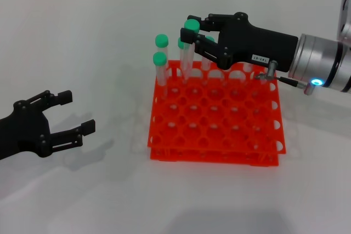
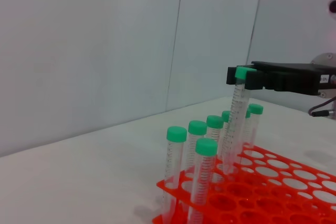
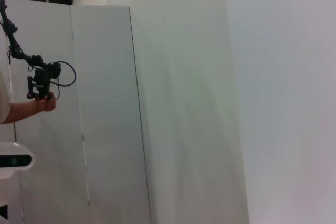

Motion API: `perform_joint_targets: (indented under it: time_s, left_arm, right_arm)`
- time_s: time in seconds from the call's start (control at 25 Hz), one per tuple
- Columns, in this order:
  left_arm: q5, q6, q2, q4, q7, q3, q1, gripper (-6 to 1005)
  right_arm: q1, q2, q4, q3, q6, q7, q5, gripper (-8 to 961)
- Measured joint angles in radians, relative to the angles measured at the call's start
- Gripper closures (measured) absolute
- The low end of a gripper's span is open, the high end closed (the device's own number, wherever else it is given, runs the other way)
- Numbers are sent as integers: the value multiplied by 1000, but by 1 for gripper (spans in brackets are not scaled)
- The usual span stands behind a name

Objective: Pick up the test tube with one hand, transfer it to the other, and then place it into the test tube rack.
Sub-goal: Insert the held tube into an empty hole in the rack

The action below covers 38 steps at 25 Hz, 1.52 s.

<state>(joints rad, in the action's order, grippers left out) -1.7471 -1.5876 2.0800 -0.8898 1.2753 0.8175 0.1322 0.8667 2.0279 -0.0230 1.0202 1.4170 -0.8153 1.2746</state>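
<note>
The test tube (image 1: 188, 53) stands nearly upright with its green cap between the fingers of my right gripper (image 1: 189, 29), the one with the white label, which is shut on it. The tube's tip reaches the top tier of the orange-red rack (image 1: 164, 152) near its back left; I cannot tell how deep it sits in a hole. The left wrist view shows the same tube (image 2: 237, 119), right gripper (image 2: 242, 77) and rack (image 2: 273, 195). My left gripper (image 1: 77, 112) is open and empty, low at the left of the rack.
Several other green-capped tubes (image 1: 159, 67) stand in the rack's back-left holes, close around the held tube; they also show in the left wrist view (image 2: 176, 156). The right wrist view shows only a wall and a person's hand (image 3: 44, 100) holding a device.
</note>
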Motion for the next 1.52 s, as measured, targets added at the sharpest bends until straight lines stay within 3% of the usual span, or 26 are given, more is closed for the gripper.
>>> perform_joint_targets:
  time_s: [0.64,1.52]
  left_arm:
    - [4,0,2,21,2,0,16,110]
    - [6,21,0,28,-1,-3,28,110]
  right_arm:
    - [29,0,91,-21,-14,94,-17,685]
    - [33,0,102,-22,-57,125,-13,683]
